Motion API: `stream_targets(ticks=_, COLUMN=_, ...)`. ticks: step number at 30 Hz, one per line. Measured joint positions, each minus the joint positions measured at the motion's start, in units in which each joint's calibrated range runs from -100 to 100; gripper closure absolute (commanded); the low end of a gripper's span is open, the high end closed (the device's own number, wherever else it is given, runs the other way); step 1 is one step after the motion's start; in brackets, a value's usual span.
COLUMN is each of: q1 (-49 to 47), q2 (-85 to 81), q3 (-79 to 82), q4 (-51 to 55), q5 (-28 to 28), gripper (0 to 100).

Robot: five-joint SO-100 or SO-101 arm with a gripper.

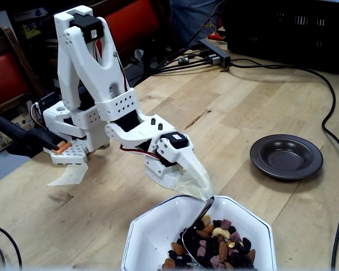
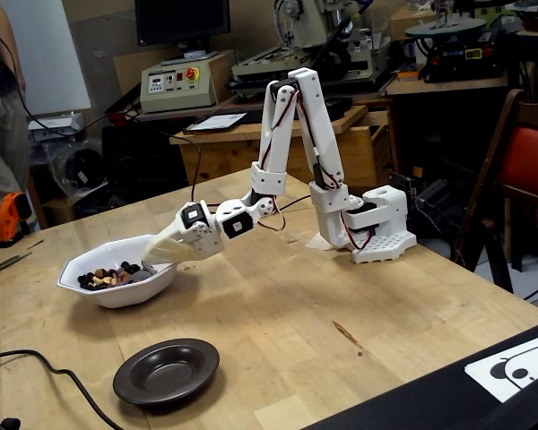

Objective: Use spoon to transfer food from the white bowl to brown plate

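The spoon (image 1: 202, 217) is thin, stiff, slippery metal — best held by its handle, as the tool (image 1: 206, 196) grips it now, closed on it. Its bowl is dug into the food (image 1: 212, 248), loose and light, inside the white bowl (image 1: 152, 231). The other fixed view hides the spoon but shows the brown plate (image 2: 167, 370) near on the table (image 2: 341, 296).

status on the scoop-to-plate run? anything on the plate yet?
Done: the end effector grips the spoon, whose tip is down in the food inside the white bowl. In hand: the scooping itself; whether the spoon is loaded cannot be seen. Left: lift, carry and tip onto the brown plate, which is empty in both fixed views.
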Motion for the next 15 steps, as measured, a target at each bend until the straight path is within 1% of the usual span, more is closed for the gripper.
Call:
stream_targets(ticks=6, q1=0.0, q2=-0.1, q3=-0.7, q4=-0.1, q5=-3.8, gripper=97)
stream_targets(ticks=15, q1=0.0, q2=0.0, q3=-8.2, q4=0.3, q5=-10.0, gripper=97)
